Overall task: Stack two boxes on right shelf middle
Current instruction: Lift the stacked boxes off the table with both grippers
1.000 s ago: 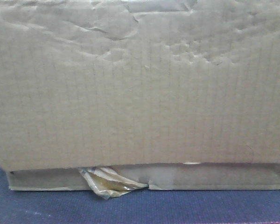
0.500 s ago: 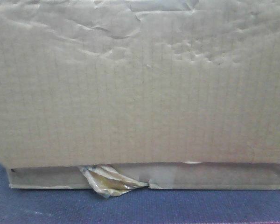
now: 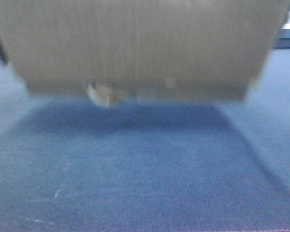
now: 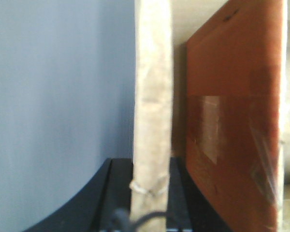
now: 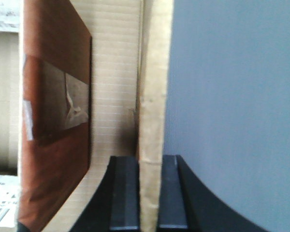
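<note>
Tan corrugated cardboard is filling the narrow gap of our left gripper (image 4: 150,166), whose black fingers (image 4: 118,183) are pressing on either side of a thin upstanding wall of the box (image 4: 152,96). Our right gripper (image 5: 150,162) is clamping the wall at the opposite end in the same way. We are pinching both ends, we judge, because the box is too wide for one arm and needs two holds to hang level. Just beyond each wall, brown tape (image 4: 232,121) is running along a panel of the box. In the blurred front view the box is hanging clear of the blue surface (image 3: 145,183) and throwing a broad shadow on it, with a crumpled tape scrap (image 3: 104,93) dangling from its lower edge. Its long axis is running left to right between our arms, roughly level, and its broad side is facing the camera. Nothing of its destination is showing in any view.
</note>
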Controlling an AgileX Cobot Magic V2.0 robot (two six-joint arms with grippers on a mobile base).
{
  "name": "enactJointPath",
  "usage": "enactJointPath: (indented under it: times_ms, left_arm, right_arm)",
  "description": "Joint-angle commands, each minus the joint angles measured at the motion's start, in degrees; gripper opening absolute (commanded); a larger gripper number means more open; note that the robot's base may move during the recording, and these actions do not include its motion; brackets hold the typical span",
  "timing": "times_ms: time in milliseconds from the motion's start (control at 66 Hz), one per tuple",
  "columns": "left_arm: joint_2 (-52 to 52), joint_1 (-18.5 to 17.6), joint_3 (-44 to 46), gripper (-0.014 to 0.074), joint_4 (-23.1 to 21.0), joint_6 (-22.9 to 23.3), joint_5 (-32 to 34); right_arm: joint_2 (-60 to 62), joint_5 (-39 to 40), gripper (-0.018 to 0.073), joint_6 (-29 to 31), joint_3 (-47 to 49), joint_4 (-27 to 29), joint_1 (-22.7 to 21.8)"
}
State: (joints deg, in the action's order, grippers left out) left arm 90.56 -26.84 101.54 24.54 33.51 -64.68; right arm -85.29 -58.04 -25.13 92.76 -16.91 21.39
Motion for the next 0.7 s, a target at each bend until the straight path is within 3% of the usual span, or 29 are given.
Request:
enactJointPath:
  times_ms: [0, 333, 576, 682]
  left_arm:
    - [-1.30, 0.12, 3.23, -0.0111, 4.32, 0.82, 4.68]
    - [-1.30, 0.38, 6.80, -0.0111, 11.18, 0.82, 9.28]
    - [-1.30, 0.38, 6.80, -0.0111, 11.16, 0.93, 11.19]
    - [-1.30, 0.46, 6.80, -0.0111, 11.55, 3.71, 12.73]
  right_arm:
    - [0.98, 5.60, -0.0154, -0.12, 2.56, -3.79, -0.20]
    - [0.87, 13.54, -0.0154, -3.57, 6.63, -9.76, -0.20]
    - [0.76, 14.40, -0.0154, -3.57, 7.21, -9.76, -0.20]
    - [0.76, 14.40, -0.0154, -3.57, 7.21, -9.76, -0.20]
